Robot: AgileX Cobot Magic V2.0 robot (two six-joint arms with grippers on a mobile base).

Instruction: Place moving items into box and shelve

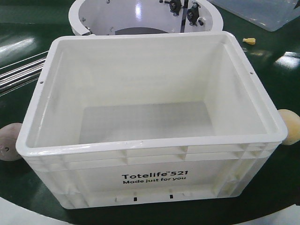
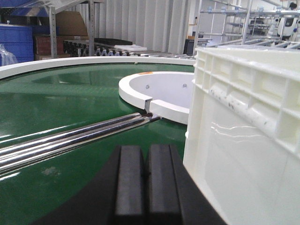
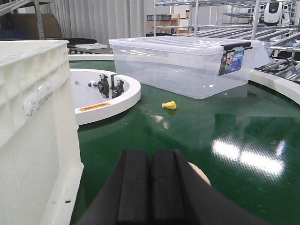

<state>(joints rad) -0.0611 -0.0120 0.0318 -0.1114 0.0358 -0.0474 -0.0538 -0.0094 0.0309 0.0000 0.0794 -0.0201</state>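
White plastic crate (image 1: 140, 146) sits on the green table (image 1: 281, 187), with the pink plush ball (image 1: 9, 140) just beside its left wall and the pale yellow ball (image 1: 291, 127) beside its right. Clenched on nothing, pads together: left claw (image 2: 145, 180), right claw (image 3: 150, 187).

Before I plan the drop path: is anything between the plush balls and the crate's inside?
Only the walls of the crate: the pink ball lies outside the left one, the yellow ball outside the right.

A clear lidded tub (image 3: 183, 70) stands near a white ring (image 3: 130, 89).
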